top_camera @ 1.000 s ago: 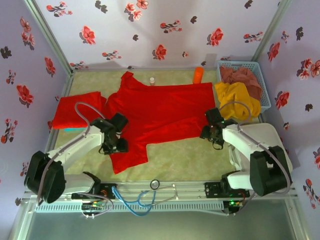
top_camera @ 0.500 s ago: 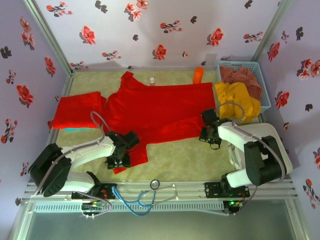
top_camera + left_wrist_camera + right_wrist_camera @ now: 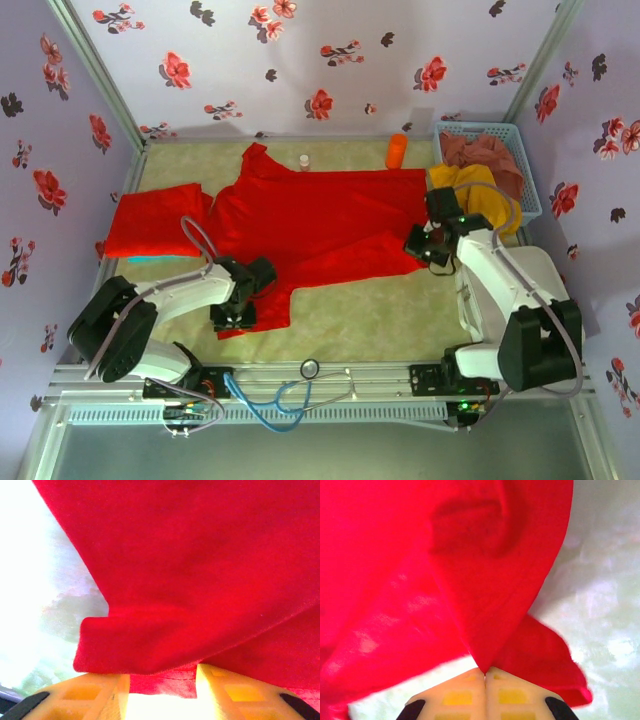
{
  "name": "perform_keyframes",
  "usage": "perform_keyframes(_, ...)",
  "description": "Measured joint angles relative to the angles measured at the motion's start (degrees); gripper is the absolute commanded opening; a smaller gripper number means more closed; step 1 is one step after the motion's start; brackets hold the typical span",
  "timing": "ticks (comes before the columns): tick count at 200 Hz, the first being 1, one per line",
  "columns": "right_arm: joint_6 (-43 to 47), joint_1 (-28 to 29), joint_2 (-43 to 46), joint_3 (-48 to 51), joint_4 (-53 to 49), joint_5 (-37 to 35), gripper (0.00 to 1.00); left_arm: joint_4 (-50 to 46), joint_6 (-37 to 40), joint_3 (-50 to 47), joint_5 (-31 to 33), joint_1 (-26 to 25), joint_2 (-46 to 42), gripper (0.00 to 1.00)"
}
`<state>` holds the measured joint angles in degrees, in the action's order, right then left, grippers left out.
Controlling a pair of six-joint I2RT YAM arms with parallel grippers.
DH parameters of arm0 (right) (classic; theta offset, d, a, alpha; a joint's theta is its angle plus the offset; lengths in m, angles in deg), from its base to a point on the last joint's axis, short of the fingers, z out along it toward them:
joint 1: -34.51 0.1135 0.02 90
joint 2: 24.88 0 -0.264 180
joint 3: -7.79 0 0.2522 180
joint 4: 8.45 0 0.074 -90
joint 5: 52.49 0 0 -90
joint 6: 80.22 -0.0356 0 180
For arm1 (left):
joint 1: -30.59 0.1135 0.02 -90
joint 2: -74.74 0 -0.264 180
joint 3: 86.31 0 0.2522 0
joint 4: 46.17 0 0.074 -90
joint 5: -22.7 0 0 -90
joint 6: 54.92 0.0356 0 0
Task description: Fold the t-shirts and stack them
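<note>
From above, the spread t-shirt (image 3: pixel 320 225) lies flat across the middle of the pale bench (image 3: pixel 360 320), its collar toward the upper left, while a folded t-shirt (image 3: pixel 155 220) sits at the left edge, touching the spread one's sleeve. The left tool (image 3: pixel 235 312) is at the shirt's lower left corner and the right tool (image 3: pixel 418 245) is at its right edge. A blue basket (image 3: pixel 522 170) with brownish cloth (image 3: pixel 485 152) stands upper right, and a yellow cloth (image 3: pixel 480 195) hangs over its near side. In the left wrist view the left tool (image 3: pixel 162 690) stands partly open, its yellow fingers (image 3: pixel 95 692) apart with a rolled hem of the shirt (image 3: pixel 200 555) in the gap – not clamped. In the right wrist view the right tool (image 3: pixel 485 672) is closed tight, pinching a point of the shirt (image 3: pixel 420 580) – cloth drapes up from it.
</note>
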<state>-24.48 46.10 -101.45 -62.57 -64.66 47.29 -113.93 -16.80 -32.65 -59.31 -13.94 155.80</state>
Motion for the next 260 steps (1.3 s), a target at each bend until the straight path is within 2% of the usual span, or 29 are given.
perform_keyframes(31, -0.31, -5.25, -7.67, -3.28, 3.15, 2.38, 0.0, -0.31, -0.26, -0.42, 0.5, 0.2, -0.04, 0.34)
perform_keyframes(52, -0.24, -8.17, -13.03, -3.72, 3.8, 1.05, 0.0, -0.92, -1.03, -0.83, 0.59, 0.2, -0.13, 0.31)
perform_keyframes(58, -0.22, -8.74, -14.36, -4.0, 3.74, 0.44, 0.03, -0.92, -1.4, -0.98, 0.61, 0.2, -0.31, 0.31)
perform_keyframes(64, -0.09, -9.16, -15.65, -4.22, 3.74, -0.13, 0.11, -0.98, -1.81, -1.29, 0.59, 0.2, -0.7, 0.31)
perform_keyframes(69, 0.09, -9.38, -16.39, -4.22, 3.8, -0.42, 0.22, -1.14, -2.21, -1.57, 0.59, 0.2, -1.14, 0.31)
perform_keyframes(74, 0.0, -9.4, -16.81, -4.17, 3.8, -0.7, 0.37, -1.36, -2.54, -1.9, 0.59, 0.2, -1.66, 0.32)
perform_keyframes(80, 0.37, -9.46, -16.96, -3.91, 3.85, -0.81, 0.46, -1.62, -2.86, -2.32, 0.59, 0.2, -2.25, 0.36)
perform_keyframes(93, 1.03, -9.46, -16.48, -2.95, 4.37, -1.14, 0.56, -2.14, -3.63, -3.23, 0.59, 0.17, -3.41, 0.41)
perform_keyframes(107, 1.51, -9.46, -15.89, -1.99, 4.72, -1.68, 0.61, -2.67, -4.15, -3.54, 0.59, 0.17, -3.8, 0.48)
perform_keyframes(130, 2.8, -9.46, -13.77, -0.39, 5.16, -2.47, 0.83, -3.28, -4.81, -3.52, 0.48, 0.2, -4.55, 0.56)
perform_keyframes(145, 3.13, -9.46, -10.64, 0.85, 5.18, -3.43, 0.89, -3.21, -4.83, -3.52, -0.22, 0.2, -6.99, 0.61)
perform_keyframes(164, 3.17, -9.46, -5.84, 2.51, 5.38, -4.28, 0.89, -3.32, -5.03, -3.43, -1.27, 0.57, -11.96, 0.62)
perform_keyframes(184, 2.97, -9.46, -3.34, 4.63, 5.53, -5.18, 0.8, -4.52, -5.79, -2.78, -1.99, 1.53, -16.52, 0.66)
perform_keyframes(226, 2.08, -10.23, -3.89, 10.21, 8.13, -6.34, 0.65, -8.31, -8.11, -3.06, -3.32, 2.38, -21.97, 0.66)
perform_keyframes(260, 1.03, -10.6, -7.15, 10.64, 9.73, -6.4, 0.56, -9.77, -9.97, -6.08, -3.78, 2.51, -23.78, 0.66)
